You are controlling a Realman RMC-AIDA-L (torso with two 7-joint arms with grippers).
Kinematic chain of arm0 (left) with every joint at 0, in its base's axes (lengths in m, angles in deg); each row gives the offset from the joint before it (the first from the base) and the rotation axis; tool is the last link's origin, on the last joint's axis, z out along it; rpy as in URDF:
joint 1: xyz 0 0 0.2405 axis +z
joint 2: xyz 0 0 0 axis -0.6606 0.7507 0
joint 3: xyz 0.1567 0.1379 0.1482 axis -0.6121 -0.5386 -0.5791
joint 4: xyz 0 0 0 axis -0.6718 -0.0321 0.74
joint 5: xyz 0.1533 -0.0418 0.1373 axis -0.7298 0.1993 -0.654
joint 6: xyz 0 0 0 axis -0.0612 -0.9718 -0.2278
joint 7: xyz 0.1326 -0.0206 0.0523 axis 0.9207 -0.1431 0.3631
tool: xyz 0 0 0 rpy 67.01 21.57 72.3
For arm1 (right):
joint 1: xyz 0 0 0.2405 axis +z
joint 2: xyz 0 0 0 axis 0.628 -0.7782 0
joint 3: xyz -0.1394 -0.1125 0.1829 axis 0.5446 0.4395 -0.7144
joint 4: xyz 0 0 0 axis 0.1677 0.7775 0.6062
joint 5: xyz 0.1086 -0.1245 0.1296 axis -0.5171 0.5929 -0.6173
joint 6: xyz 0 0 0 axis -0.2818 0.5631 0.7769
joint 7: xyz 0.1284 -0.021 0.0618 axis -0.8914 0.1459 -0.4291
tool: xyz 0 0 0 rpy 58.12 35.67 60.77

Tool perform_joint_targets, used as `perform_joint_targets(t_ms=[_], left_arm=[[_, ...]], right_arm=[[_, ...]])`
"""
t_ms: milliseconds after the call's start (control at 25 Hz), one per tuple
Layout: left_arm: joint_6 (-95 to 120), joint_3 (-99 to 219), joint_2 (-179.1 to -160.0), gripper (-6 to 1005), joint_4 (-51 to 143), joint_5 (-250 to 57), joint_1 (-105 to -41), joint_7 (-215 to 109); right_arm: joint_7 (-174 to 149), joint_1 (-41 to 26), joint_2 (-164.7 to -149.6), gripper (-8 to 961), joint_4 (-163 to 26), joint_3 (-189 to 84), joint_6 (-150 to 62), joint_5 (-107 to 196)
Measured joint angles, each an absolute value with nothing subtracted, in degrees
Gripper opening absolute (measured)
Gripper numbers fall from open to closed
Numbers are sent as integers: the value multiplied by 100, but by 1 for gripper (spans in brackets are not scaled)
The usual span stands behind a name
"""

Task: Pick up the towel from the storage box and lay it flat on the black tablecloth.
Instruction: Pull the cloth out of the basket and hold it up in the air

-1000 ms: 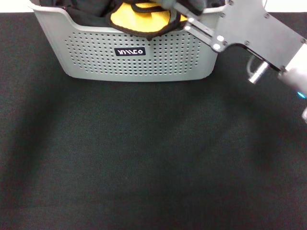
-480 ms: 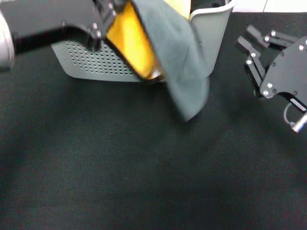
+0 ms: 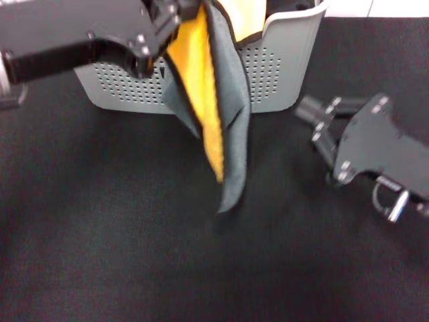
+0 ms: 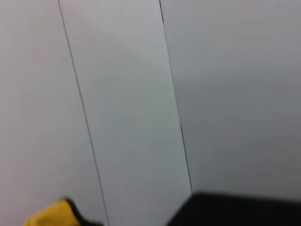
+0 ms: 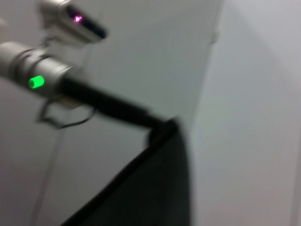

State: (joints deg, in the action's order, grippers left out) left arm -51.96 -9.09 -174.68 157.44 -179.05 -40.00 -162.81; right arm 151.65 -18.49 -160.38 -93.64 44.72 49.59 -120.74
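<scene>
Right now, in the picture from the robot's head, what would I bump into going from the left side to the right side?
The left gripper on its black arm → the hanging yellow-orange and grey-green fluffy towel → the right-hand corner of the light-grey perforated plastic storage box → the right gripper, well above the black tablecloth.

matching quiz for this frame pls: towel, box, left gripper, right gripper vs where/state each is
Things:
1. towel
2. box
3. left gripper
4. right gripper

Places/states:
A. well above the tablecloth, right of the hanging cloth, holding nothing
B. hanging folded, yellow and grey faces showing
C. at the top, clamped on the cloth's upper edge
D. standing at the far edge of the tablecloth

Pairs: 1-B, 2-D, 3-C, 4-A
</scene>
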Motion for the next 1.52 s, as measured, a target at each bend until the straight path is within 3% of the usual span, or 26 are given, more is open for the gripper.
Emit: perform_joint_targets(t_ms=[280, 600, 1160, 1520], left_arm=[[-5452, -324, -17453, 19, 15986, -16741, -3972, -16594], [-6982, 1483, -17485, 18, 15975, -14929, -3854, -17040], [-6222, 550, -17503, 18, 15008, -16962, -4329, -16884], [-4402, -969, -17502, 19, 14909, -18524, -4098, -16867]], right_arm=[[15137, -1977, -16061, 45, -9329, 4884, 4972, -11876], [15173, -2131, -16067, 155, -9310, 4826, 5012, -12000], [15187, -2106, -16059, 168, -9187, 4768, 5010, -12063], [14838, -1967, -16059, 212, -8809, 4745, 4754, -12461]])
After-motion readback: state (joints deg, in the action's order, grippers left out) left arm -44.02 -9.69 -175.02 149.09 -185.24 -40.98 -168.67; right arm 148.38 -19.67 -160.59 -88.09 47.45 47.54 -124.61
